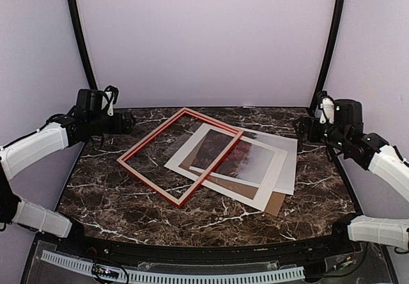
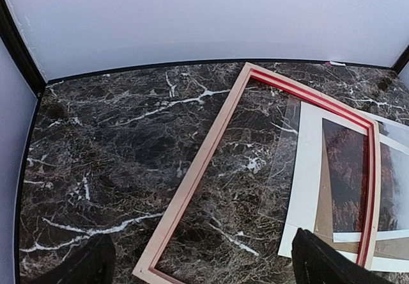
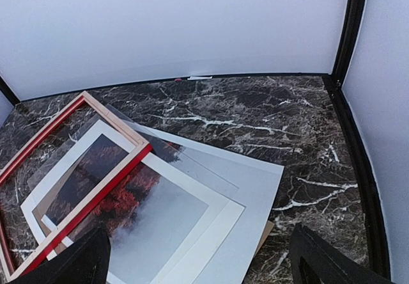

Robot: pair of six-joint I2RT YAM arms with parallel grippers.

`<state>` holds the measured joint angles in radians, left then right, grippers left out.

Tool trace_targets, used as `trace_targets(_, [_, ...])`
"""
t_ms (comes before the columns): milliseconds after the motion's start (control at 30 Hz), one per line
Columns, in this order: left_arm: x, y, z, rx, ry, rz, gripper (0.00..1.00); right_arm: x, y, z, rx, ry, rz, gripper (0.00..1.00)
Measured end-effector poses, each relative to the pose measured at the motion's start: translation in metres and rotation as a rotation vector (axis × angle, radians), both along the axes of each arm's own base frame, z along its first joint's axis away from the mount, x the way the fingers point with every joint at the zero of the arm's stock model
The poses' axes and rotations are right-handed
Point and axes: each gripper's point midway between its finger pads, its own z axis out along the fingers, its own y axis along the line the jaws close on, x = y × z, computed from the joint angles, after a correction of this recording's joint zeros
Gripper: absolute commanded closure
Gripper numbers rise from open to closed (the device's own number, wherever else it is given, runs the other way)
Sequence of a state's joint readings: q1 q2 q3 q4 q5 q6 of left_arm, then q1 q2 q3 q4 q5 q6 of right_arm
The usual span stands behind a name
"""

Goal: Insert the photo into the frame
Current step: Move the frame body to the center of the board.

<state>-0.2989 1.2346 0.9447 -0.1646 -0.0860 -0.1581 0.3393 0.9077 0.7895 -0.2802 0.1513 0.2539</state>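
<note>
The red frame [image 1: 151, 135] lies flat on the marble table at centre left, and its right end overlaps the stack of sheets. In the left wrist view its rail [image 2: 198, 169] looks pale wood with a red inner edge. The photo [image 1: 241, 158], dark red foliage fading into grey mist, lies inside a cream mat [image 1: 268, 189], partly under the frame's rail [image 3: 115, 175]. My left gripper [image 1: 126, 122] hovers open and empty at the table's left back, above the frame's left part [image 2: 203, 245]. My right gripper [image 1: 300, 128] hovers open and empty at the right back, to the right of the photo [image 3: 147, 213].
A pale grey sheet [image 1: 289, 162] and a clear pane [image 3: 192, 162] lie under and beside the mat. A brown backing board corner [image 1: 276, 204] sticks out at the stack's near right. Purple walls with black posts [image 1: 80, 34] close in the table's back and sides.
</note>
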Motion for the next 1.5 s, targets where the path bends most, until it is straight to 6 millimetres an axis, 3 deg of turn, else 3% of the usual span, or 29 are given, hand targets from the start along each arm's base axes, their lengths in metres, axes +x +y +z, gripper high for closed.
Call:
trace_targets(200, [0.024, -0.018, -0.032, 0.023, 0.12, -0.068, 0.01, 0.002, 0.013, -0.03, 0.009, 0.1, 0.056, 0.01])
trace_targets(367, [0.063, -0.033, -0.079, 0.067, 0.269, -0.135, 0.01, 0.01, 0.022, -0.057, 0.0, 0.182, 0.081, 0.01])
trace_targets(567, [0.105, -0.036, -0.135, 0.144, 0.414, -0.187, 0.01, 0.02, 0.032, -0.087, -0.003, 0.259, 0.11, 0.01])
trace_targets(800, [0.13, -0.033, -0.169, 0.204, 0.486, -0.232, 0.17, 0.021, 0.046, -0.107, 0.018, 0.309, 0.154, 0.01])
trace_targets(1033, [0.128, -0.029, -0.194, 0.234, 0.55, -0.252, 0.47, 0.021, 0.057, -0.12, 0.043, 0.347, 0.176, 0.01])
trace_targets(1200, [0.128, -0.028, -0.191, 0.231, 0.555, -0.246, 0.75, 0.02, 0.066, -0.127, 0.059, 0.368, 0.196, 0.01])
trace_targets(1333, [0.118, -0.029, -0.193, 0.228, 0.595, -0.264, 0.85, 0.017, 0.07, -0.129, 0.061, 0.375, 0.204, 0.01])
trace_targets(1500, [0.098, -0.022, -0.195, 0.2, 0.629, -0.208, 0.88, 0.012, 0.069, -0.137, 0.064, 0.392, 0.199, 0.01])
